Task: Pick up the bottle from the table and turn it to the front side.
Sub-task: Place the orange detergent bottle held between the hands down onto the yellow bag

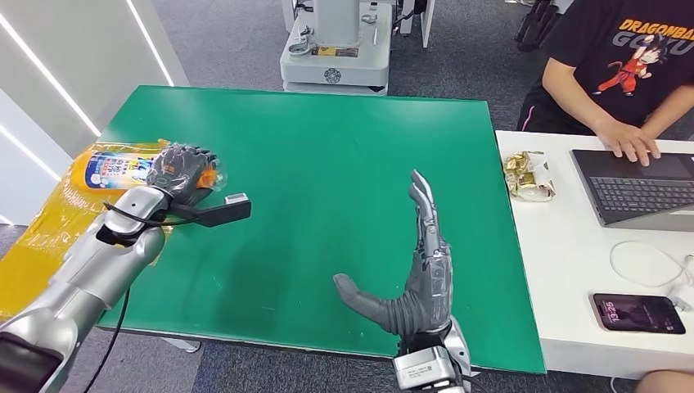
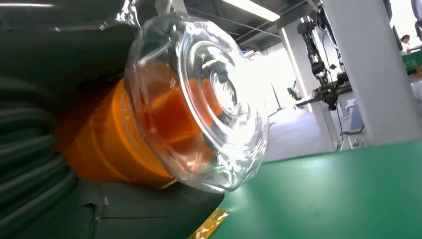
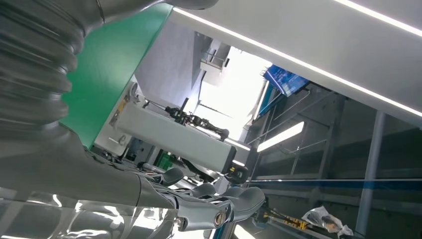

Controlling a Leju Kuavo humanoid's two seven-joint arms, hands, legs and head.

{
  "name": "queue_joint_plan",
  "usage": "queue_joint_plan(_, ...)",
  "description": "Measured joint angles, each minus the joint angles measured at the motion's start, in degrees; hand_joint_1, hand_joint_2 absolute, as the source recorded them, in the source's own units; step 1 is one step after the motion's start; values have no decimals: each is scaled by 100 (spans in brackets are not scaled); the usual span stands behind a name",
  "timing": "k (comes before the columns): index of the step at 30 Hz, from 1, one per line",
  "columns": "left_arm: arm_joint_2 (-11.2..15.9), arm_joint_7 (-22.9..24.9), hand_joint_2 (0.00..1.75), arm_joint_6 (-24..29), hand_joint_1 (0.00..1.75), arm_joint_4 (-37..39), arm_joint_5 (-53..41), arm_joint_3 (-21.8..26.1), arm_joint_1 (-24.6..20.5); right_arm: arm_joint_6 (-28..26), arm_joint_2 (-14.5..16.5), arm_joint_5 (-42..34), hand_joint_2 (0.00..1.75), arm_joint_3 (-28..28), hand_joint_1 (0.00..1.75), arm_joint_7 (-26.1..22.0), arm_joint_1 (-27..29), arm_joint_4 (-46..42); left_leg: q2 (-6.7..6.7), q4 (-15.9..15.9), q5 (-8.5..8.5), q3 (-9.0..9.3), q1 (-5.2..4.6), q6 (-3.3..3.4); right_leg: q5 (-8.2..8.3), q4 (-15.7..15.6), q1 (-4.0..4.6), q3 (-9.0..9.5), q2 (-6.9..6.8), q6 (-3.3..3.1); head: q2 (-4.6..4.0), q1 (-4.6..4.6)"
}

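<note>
An orange bottle [image 1: 110, 169] with a white and blue label and a clear cap is held on its side above the green table's [image 1: 327, 164] left edge. My left hand [image 1: 182, 172] grips it around the cap end. In the left wrist view the clear cap [image 2: 204, 99] and the orange body [image 2: 107, 144] sit right against my hand's dark fingers [image 2: 30, 164]. My right hand [image 1: 417, 262] stands open over the table's near middle, fingers stretched forward and thumb out to the left, holding nothing. The right wrist view catches that same right hand [image 3: 199, 196] from behind.
A yellow sheet [image 1: 41, 229] lies under the bottle at the table's left edge. A white desk [image 1: 565, 286] on the right carries a laptop [image 1: 638, 188], a phone [image 1: 638, 313], a snack bag [image 1: 528, 174] and a cable. A person [image 1: 622, 74] sits there typing. A robot base [image 1: 335, 49] stands beyond the table.
</note>
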Motion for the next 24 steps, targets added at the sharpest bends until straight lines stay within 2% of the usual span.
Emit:
queue_joint_plan(6, 18, 218, 175, 0, 175, 703, -412, -57, -53, 0, 0, -4, 175, 0, 0, -2, 1, -1, 0, -1, 0, -1, 0, 0, 0, 1, 0, 2, 0, 0, 0, 1)
queue_joint_plan(13, 166, 579, 175, 158, 175, 1162, -887, -56, -16, 45, 0, -24, 175, 0, 0, -19, 0, 0, -4, -1, 0, -2, 0, 0, 0, 1, 0, 4, -5, 0, 0, 0)
queue_joint_plan(24, 247, 7, 175, -130, 175, 1520, -954, 169, 192, 183, 0, -116, 175, 0, 0, -73, -51, 4, -5, -1, 0, -2, 0, 0, 0, 0, 0, 5, -6, 0, 0, 0)
